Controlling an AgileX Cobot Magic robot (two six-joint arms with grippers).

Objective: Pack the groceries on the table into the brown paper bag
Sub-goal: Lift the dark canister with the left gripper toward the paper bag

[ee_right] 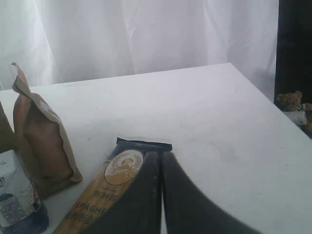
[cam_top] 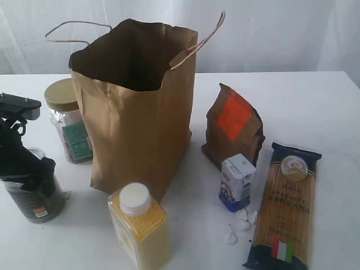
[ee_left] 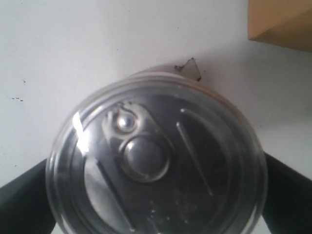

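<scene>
We see the left gripper (ee_left: pixel 156 200) w/ jaws spread wide, one dark finger (ee_left: pixel 24 204) on each side of the silver-topped dark can (ee_left: pixel 156 161). We can't tell if the pads touch its wall. The can stands upright on the table (ee_left: pixel 73 44), pull-tab lid facing the wrist cam. We judge this straddle to be the setup for a side grasp & lift.

The right gripper (ee_right: pixel 161 195) has its fingers pressed together on nothing, back toward the near side, well short of the top end of the long spaghetti pack (ee_right: pixel 112 180). It's prob. parked clear while the other arm works.

Containers next. The brown paper bag (cam_top: pixel 135 124) stands upright mid-table, just right of the can, mouth open upward, handles raised, so it's ready for top loading. Its inside is dark and no item shows in it.

All groceries are out on the table:
- tan-lidded clear jar (cam_top: pixel 64 121), just beside the bag's left wall, contents unclear behind a green label
- white-capped yellow-grain bottle (cam_top: pixel 140 228), in front of the bag, nearly full
- brown pouch with orange-red label (cam_top: pixel 233 126), upright, right of the bag
- small white-blue carton (cam_top: pixel 236 181), btwn the pouch & the flat-lying spaghetti
</scene>
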